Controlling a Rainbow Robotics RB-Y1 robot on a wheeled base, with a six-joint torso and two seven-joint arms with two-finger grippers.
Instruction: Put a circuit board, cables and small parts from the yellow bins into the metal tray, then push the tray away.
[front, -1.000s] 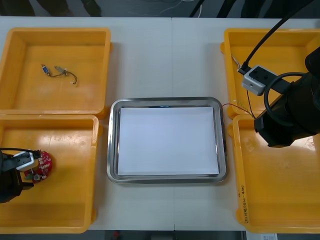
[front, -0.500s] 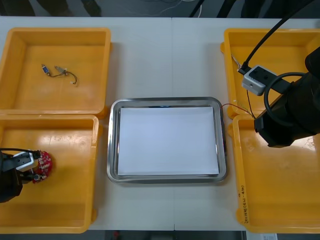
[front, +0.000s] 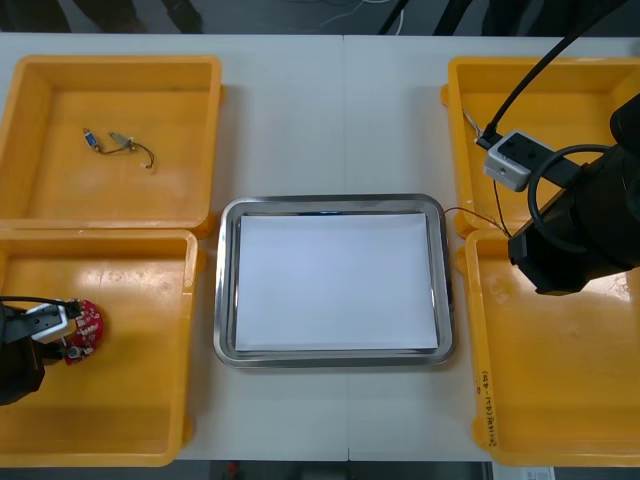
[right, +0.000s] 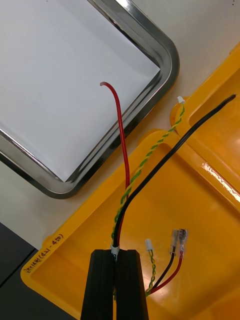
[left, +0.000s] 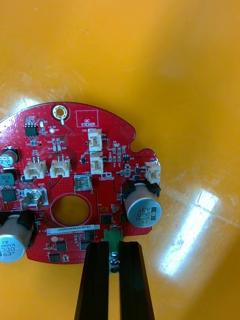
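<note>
Two black fingers of the left gripper (left: 114, 246) clench the rim of the round red circuit board (left: 100, 145). It spreads away from them, printed "QC STICKER", with capacitors marked "330" and "63V", inside the near left bin (front: 140, 400) beside the metal tray (front: 225, 300). The right gripper (right: 115, 252) pinches a cable bundle (right: 125, 165) over the near right bin (right: 200, 210), whose rim carries handwriting, the red strand's tip showing against the tray's white inside

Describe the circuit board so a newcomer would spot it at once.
Left of the metal tray, look in the nearer yellow bin. The circuit board is at its left side, the left gripper shut on its edge; the right gripper holds cables over the opposite bin. Nothing else is round and red.
</note>
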